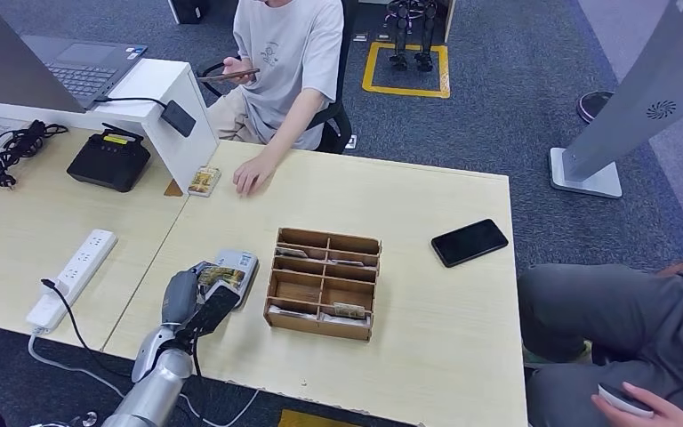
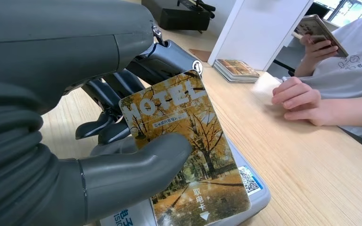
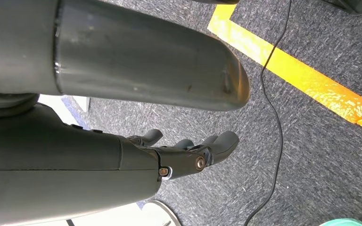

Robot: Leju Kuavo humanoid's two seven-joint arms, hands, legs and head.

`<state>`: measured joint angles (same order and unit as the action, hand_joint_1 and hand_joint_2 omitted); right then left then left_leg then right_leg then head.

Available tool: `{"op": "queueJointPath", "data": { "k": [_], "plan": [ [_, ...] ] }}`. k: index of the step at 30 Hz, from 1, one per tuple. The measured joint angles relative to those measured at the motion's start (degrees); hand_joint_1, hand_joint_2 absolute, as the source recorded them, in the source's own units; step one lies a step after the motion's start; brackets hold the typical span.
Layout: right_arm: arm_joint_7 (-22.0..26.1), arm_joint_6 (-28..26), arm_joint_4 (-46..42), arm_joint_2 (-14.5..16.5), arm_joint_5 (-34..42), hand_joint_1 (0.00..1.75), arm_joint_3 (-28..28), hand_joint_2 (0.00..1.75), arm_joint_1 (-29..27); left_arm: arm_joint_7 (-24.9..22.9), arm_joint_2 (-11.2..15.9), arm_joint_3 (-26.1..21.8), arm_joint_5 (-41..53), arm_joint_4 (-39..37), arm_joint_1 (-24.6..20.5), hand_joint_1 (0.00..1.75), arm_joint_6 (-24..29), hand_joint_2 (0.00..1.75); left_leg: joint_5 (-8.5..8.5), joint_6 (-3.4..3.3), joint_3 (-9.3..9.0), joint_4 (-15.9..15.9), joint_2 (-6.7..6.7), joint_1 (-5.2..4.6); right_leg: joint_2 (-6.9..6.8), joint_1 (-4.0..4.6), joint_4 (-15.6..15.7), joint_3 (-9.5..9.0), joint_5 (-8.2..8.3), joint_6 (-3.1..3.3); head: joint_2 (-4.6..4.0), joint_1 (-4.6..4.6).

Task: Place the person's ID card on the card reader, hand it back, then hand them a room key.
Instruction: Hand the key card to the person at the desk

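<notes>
Left wrist view: the hotel card (image 2: 188, 155) is tilted over the card reader (image 2: 254, 200) on the surface (image 2: 311, 160), its long axis running away from the wrist. The left hand (image 2: 136, 141) pinches it, thumb on its face. The right hand (image 3: 188, 150) hangs slack above the floor, holding nothing.

Left hand (image 1: 197, 301) pinches a card; right hand (image 3: 188, 153) hangs, fingers (image 3: 226, 141) seemingly apart.

It looks like a mock hotel reception in an office: desk (image 1: 427, 213), laptop (image 1: 80, 67), card reader (image 1: 236, 267), key box (image 1: 323, 283), grey carpet (image 1: 498, 116).
</notes>
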<state>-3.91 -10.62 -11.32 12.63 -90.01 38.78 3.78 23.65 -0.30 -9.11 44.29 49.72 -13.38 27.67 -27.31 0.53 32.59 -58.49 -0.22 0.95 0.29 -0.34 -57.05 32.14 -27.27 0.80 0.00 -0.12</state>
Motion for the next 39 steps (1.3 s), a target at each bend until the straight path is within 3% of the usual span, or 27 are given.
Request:
{"op": "queueJointPath", "data": {
  "k": [39],
  "plan": [
    [0.7, 0.0, 0.0, 0.0, 0.0, 0.00, -1.2, 0.00, 0.0, 0.6, -0.3, -0.2, 0.3, -6.4, -1.8, 1.75, 2.6, 1.75, 0.04, -0.01, -0.20, 0.0, -0.03, 0.00, -0.08, 0.00, 0.0, -0.27, 0.00, 0.00, 0.00, 0.01]
  ]
}}
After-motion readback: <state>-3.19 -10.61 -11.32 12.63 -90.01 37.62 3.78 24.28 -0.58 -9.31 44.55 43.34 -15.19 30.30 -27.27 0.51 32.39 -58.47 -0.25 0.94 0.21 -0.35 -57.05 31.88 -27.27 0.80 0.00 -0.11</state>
